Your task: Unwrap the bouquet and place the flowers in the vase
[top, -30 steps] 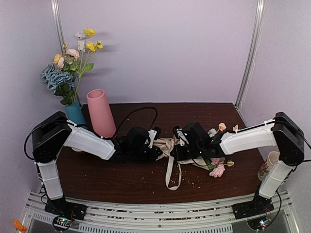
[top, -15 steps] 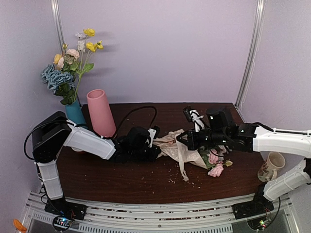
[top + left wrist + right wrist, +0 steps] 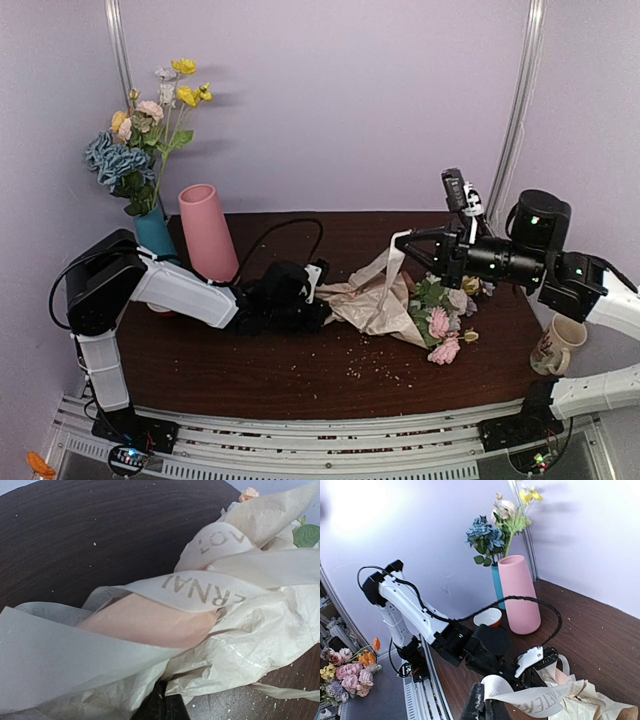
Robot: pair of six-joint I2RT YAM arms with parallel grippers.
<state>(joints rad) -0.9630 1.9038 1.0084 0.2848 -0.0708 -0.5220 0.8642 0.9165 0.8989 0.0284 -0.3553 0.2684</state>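
The step in hand is the unwrapping. The left claw (image 3: 322, 300) is clamped on the paper end of the bouquet (image 3: 372, 305), which lies on the table (image 3: 300, 380) between the claws. The right claw (image 3: 402, 242), raised above it, pinches the cream ribbon (image 3: 385, 282). The flowers (image 3: 438, 318) lie below the right claw, and the vase (image 3: 207, 232) stands well behind the left. Next, the ribbon probably has to pull clear of the paper. The left wrist view shows it looped across the wrap. The right wrist view shows a red-and-white bowl (image 3: 487, 616) near the vase.
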